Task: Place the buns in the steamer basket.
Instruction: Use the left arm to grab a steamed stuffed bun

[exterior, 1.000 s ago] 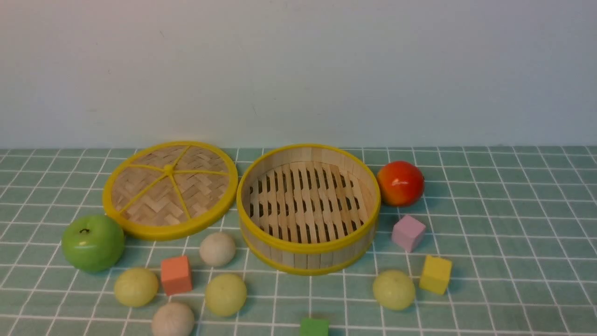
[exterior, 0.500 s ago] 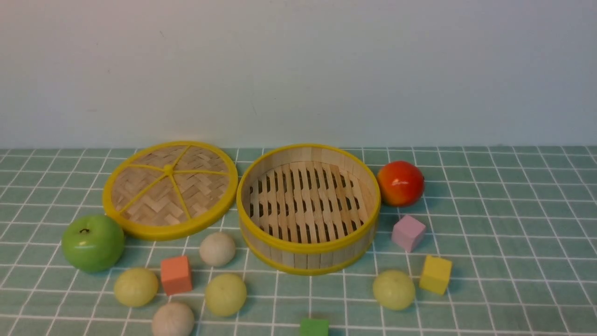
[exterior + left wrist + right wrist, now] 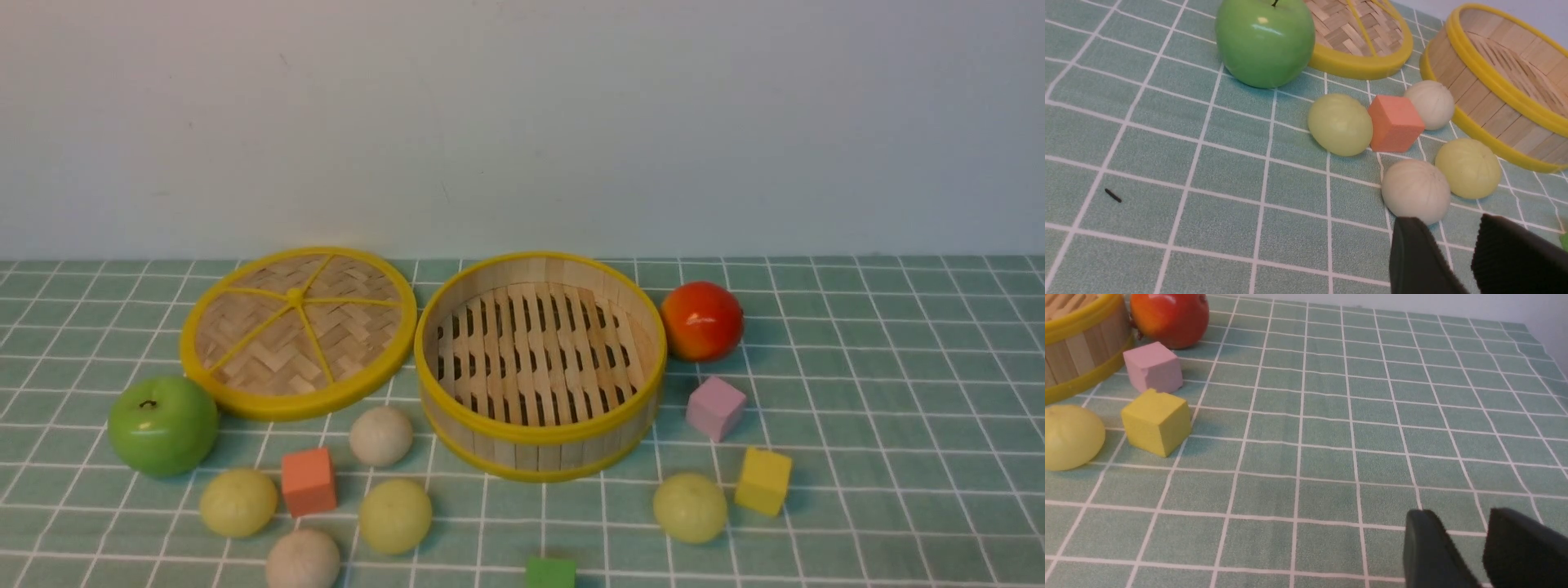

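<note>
plainly the steamer basket [image 3: 539, 449] sits mouth-up; left fingers [image 3: 1421, 261] and right fingers [image 3: 1433, 555] slightly parted, empty.

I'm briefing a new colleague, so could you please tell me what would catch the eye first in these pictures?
The basket stands mid-table with nothing in it, its lid flat at its left. A glossy green apple sits front left and a shiny red fruit just right of the basket. Five buns lie in front among coloured cubes, four left, one right.
</note>
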Controlling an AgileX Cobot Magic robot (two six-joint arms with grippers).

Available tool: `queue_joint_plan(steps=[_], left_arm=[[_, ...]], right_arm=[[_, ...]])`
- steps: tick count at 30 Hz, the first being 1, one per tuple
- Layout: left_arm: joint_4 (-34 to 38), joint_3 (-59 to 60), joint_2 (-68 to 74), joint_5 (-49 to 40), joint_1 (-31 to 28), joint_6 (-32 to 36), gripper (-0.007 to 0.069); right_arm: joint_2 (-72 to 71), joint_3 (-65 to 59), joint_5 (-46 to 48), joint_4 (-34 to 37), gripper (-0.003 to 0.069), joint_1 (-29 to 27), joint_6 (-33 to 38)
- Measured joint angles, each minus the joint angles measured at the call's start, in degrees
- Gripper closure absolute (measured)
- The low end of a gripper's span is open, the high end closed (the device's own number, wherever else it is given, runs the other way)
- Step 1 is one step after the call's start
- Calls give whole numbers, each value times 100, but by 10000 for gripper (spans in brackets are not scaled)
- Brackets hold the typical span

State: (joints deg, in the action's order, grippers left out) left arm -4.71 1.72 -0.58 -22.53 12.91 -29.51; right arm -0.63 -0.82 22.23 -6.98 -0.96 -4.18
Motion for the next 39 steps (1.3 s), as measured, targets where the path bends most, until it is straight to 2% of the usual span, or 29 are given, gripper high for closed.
queue_joint_plan(steps=[5, 9, 11, 14, 21, 24, 28, 31, 36, 37, 39], left_arm=[[-24, 0, 0, 6, 0, 27, 386], [-311, 0, 0, 129, 0, 115, 386], [-609, 0, 0, 537, 0, 132, 386], [-688, 0, 0, 1096, 0, 16, 386], [-525, 0, 0, 3536, 0, -763, 386], [-140, -126, 0, 3788, 0, -1205, 386], [75, -956, 347, 3600, 0, -1570, 386], [-102, -1991, 947, 2984, 0, -1622, 386], [-461, -3629, 2220, 1218, 0, -1622, 386], [-475, -3758, 2220, 1121, 0, -1622, 386], [-573, -4480, 2974, -227, 0, -1628, 386]], right_arm=[[0, 0, 0, 0, 421, 0, 0], [0, 0, 0, 0, 421, 0, 0], [0, 0, 0, 0, 421, 0, 0], [0, 0, 0, 0, 421, 0, 0], [0, 0, 0, 0, 421, 0, 0], [0, 0, 0, 0, 421, 0, 0], [0, 0, 0, 0, 421, 0, 0], [0, 0, 0, 0, 421, 0, 0], [0, 0, 0, 0, 421, 0, 0], [0, 0, 0, 0, 421, 0, 0], [0, 0, 0, 0, 421, 0, 0]])
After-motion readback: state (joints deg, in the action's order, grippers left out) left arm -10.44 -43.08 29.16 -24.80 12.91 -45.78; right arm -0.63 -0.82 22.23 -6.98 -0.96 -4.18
